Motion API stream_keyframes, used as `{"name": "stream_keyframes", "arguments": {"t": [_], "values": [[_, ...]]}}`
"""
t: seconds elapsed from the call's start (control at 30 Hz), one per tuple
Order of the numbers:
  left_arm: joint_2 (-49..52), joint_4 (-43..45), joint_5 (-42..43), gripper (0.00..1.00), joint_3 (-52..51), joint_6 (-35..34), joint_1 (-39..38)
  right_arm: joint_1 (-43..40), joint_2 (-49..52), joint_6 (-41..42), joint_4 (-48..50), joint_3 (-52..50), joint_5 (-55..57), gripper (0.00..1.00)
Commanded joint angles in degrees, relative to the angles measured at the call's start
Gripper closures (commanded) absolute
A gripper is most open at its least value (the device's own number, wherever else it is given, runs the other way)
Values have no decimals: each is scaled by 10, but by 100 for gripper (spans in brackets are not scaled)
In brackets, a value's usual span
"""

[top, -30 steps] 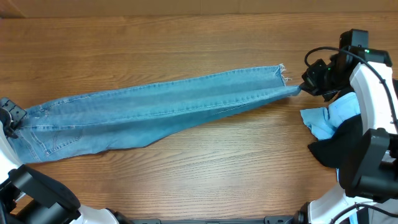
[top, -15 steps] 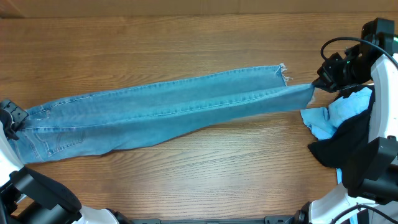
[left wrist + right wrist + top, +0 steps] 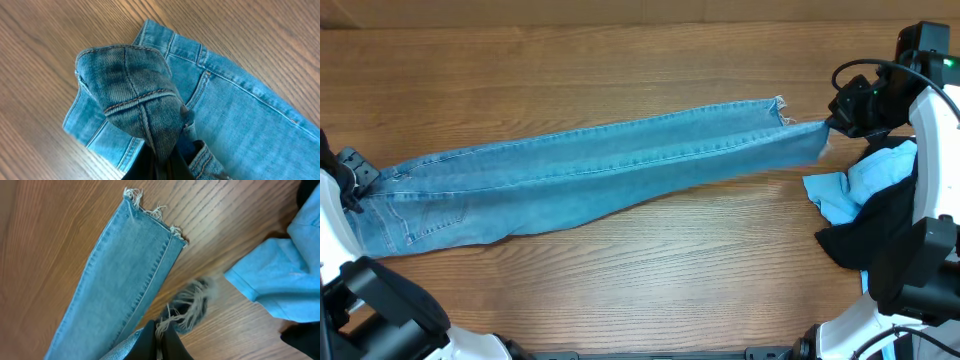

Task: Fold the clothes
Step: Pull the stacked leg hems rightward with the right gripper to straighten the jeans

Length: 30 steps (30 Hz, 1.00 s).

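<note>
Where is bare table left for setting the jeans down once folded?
Bare tabletop runs along the far edge beyond the jeans, and in front of them, left of the cyan shirt. The right side is crowded with that shirt and a black garment.

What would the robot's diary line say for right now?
jeans: stretched straight over table | left tool: shut on waistband | right tool: shut on frayed hem | beside: cyan shirt, black garment

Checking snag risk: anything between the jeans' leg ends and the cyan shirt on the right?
Only bare table. The overhead view shows the jeans apart from the cyan shirt with wood between them; the right wrist view agrees.
</note>
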Motion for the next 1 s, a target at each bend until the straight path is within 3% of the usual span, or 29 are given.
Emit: {"name": "stream_keyframes", "arguments": {"t": [0.0, 0.27, 0.43, 0.53, 0.6, 0.63, 0.67, 0.8, 0.97], "values": [[23, 16, -51, 96, 15, 14, 8, -12, 28, 26, 23, 2, 71, 96], [61, 47, -35, 95, 15, 7, -19, 2, 101, 45, 107, 2, 32, 96], [72, 83, -10, 83, 15, 4, -39, 21, 125, 76, 172, 2, 28, 93], [75, 89, -11, 69, 15, 4, -50, 34, 139, 87, 203, 2, 30, 79], [75, 90, -13, 60, 15, 4, -53, 43, 148, 83, 232, 2, 31, 78], [75, 91, -12, 53, 15, 4, -53, 47, 153, 83, 248, 2, 32, 72], [75, 90, -12, 51, 15, 4, -52, 50, 156, 80, 262, 2, 33, 65], [71, 72, -13, 48, 15, 24, -52, 46, 152, 30, 278, 5, 32, 56], [50, 30, -7, 48, 30, 50, -52, 15, 135, -38, 184, 22, -52, 57]]}}
